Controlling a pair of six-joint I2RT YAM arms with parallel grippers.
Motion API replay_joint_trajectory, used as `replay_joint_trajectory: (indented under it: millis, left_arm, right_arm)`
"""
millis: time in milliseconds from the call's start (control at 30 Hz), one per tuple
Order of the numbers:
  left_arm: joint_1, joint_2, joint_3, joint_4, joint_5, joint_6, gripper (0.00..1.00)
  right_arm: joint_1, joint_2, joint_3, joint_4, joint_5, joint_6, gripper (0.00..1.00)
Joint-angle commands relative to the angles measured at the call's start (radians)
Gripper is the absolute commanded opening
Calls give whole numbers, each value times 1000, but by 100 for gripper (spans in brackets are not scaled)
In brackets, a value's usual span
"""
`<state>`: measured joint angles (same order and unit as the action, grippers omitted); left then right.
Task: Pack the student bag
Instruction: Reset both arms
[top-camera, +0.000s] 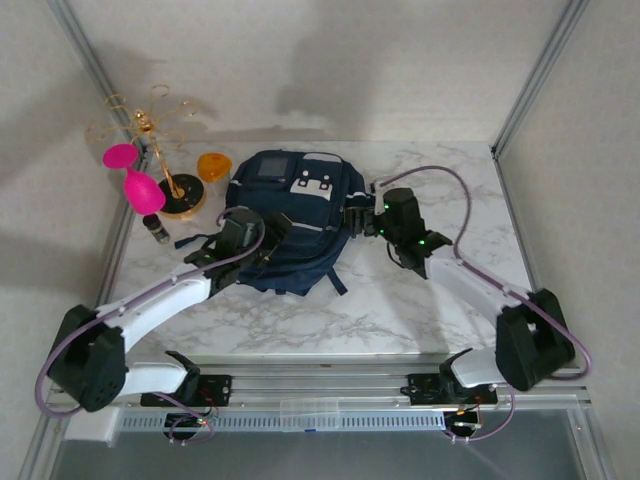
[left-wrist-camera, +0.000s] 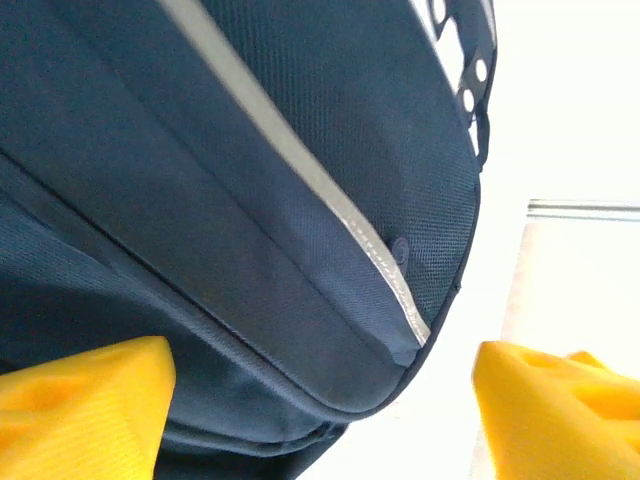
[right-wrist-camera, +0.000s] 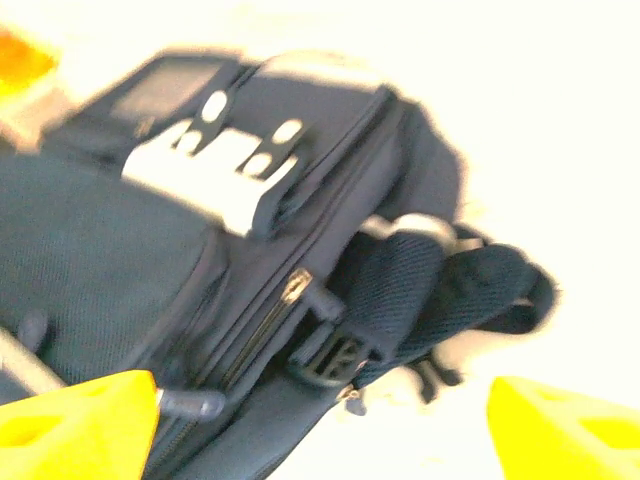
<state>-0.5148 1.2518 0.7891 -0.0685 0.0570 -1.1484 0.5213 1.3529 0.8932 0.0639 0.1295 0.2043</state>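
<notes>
From above, the student bag lies flat near the middle of the marbled surface. It is navy, with a square front panel and a white patch toward its far end. Any lettering on the patch is too small to read. Left of the bag stand a gold wire stand, a pink glass, an orange cup and a small dark bottle. The left hand sits at the bag's left flank and the right hand at its right flank.

In the left wrist view, navy fabric crossed by a pale stripe is close to the lens. The yellow fingers of the left hand are spread wide, the bag's edge bulging between them.

In the right wrist view, which is blurred, the bag's side shows a zipper, a dark buckle and a mesh strap. The patch carries no legible print. The right hand is spread, its fingers pinching nothing.
</notes>
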Motion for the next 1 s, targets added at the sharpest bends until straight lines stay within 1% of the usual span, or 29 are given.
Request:
replay_joint_trajectory:
  millis: [0, 33, 67, 100, 133, 200, 233, 267, 300, 333, 367, 433, 467, 533, 567, 600, 633, 667, 733, 767, 800, 833, 867, 900, 967]
  left_arm:
    - [63, -126, 41, -185, -152, 186, 96]
    - [73, -158, 37, -218, -258, 242, 99]
    - [86, -191, 25, -249, -401, 292, 99]
    - [108, -222, -8, -237, -516, 336, 99]
    - [133, -245, -47, -185, -565, 412, 100]
    - [189, -287, -153, -1, -617, 581, 100]
    - [207, -294, -190, 68, -665, 625, 100]
    - [230, -298, -248, 179, -708, 688, 100]
    - [256, -290, -314, 322, -725, 777, 100]
    - [279, -270, -368, 450, -726, 846, 100]
    - [316, -233, -421, 578, -716, 904, 100]
    - [383, -149, -480, 766, -629, 969, 100]
    - [401, -108, -497, 849, -578, 991, 100]
    - [416, -45, -535, 1002, -471, 1023, 100]
    - [417, -6, -547, 1075, -429, 1036, 100]
    - [417, 35, -550, 1125, -386, 1052, 99]
    - [417, 71, -550, 1169, -351, 1064, 99]
    - [417, 113, -555, 1221, -329, 1078, 99]
    - [420, 168, -548, 1246, -293, 1086, 100]
    - [420, 198, -563, 1297, -264, 1095, 99]
    - [420, 244, -581, 1364, -244, 1104, 99]
    - [420, 284, -596, 1423, -235, 1110, 99]
    - [420, 306, -600, 1470, -238, 1115, 99]
    - [425, 279, -580, 1381, -222, 1105, 99]
    - [433, 294, -572, 1391, -228, 1093, 99]
  right_arm:
    - [-93, -104, -82, -14, 261, 107, 95]
    - [-138, -123, -109, -6, 290, 127, 97]
    - [-193, -139, -143, 21, 303, 132, 99]
    - [-244, -151, -179, 64, 316, 125, 99]
    - [-283, -155, -211, 108, 334, 117, 99]
    - [-362, -146, -293, 246, 336, 94, 99]
    - [-394, -132, -325, 308, 329, 80, 99]
    - [-420, -110, -363, 388, 334, 54, 99]
    - [-443, -82, -397, 465, 343, 29, 99]
    - [-459, -57, -426, 536, 341, 8, 99]
    - [-479, -24, -459, 631, 312, -17, 99]
    - [-507, 36, -520, 813, 232, -55, 99]
    - [-520, 65, -548, 895, 184, -67, 99]
    - [-537, 107, -583, 1010, 92, -78, 99]
    - [-536, 125, -589, 1038, 62, -93, 99]
    - [-535, 125, -591, 1037, 17, -109, 99]
    - [-535, 128, -608, 1074, -24, -125, 99]
    - [-536, 139, -659, 1160, -79, -144, 99]
    - [-536, 198, -748, 1380, -156, -173, 99]
    - [-536, 199, -748, 1385, -164, -177, 99]
    - [-536, 182, -705, 1271, -140, -171, 99]
    - [-531, 196, -672, 1229, -117, -168, 99]
    - [-519, 192, -679, 1236, -78, -172, 99]
    - [-514, 194, -679, 1238, -67, -174, 99]
    - [-502, 194, -679, 1239, -48, -183, 99]
